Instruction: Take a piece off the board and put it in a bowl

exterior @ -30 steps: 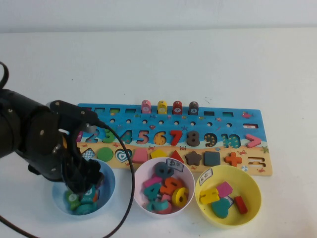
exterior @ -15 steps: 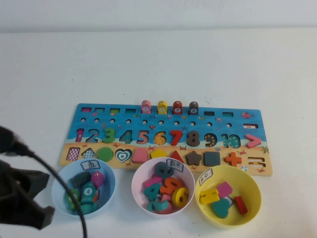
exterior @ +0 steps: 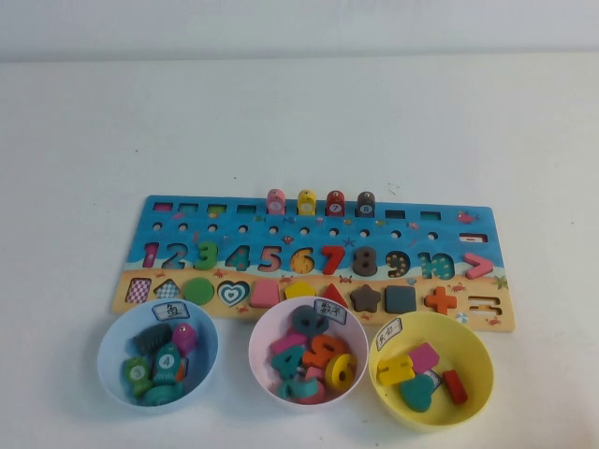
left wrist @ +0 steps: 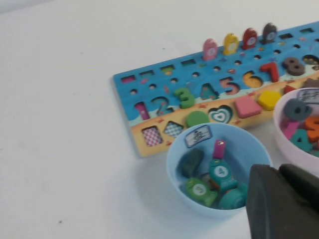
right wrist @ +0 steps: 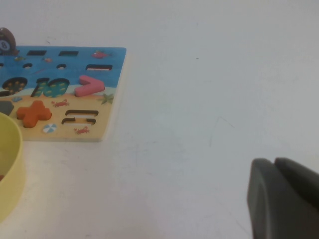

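Observation:
The teal fish piece (exterior: pixel 167 361) marked 4 lies in the light blue bowl (exterior: pixel 106 360) among other fish pegs; it also shows in the left wrist view (left wrist: pixel 221 173). The bowl (left wrist: pixel 172 155) stands in front of the left end of the board (exterior: pixel 449 224). My left gripper (left wrist: pixel 279 170) is shut and empty, high above the table and well clear of the bowl. My right gripper (right wrist: pixel 275 162) is shut and empty above bare table, off the right end of the board (right wrist: pixel 60 64). Neither arm shows in the high view.
Pink (exterior: pixel 275 201), yellow (exterior: pixel 306 202), red (exterior: pixel 335 203) and dark (exterior: pixel 366 203) pegs stand at the board's far edge. A pinkish-white bowl (exterior: pixel 259 360) of numbers and a yellow bowl (exterior: pixel 483 374) of shapes stand right of the blue bowl.
My left arm was over the blue bowl a second ago, then drew back to the near left and out of the high view. The teal piece stays in the bowl.

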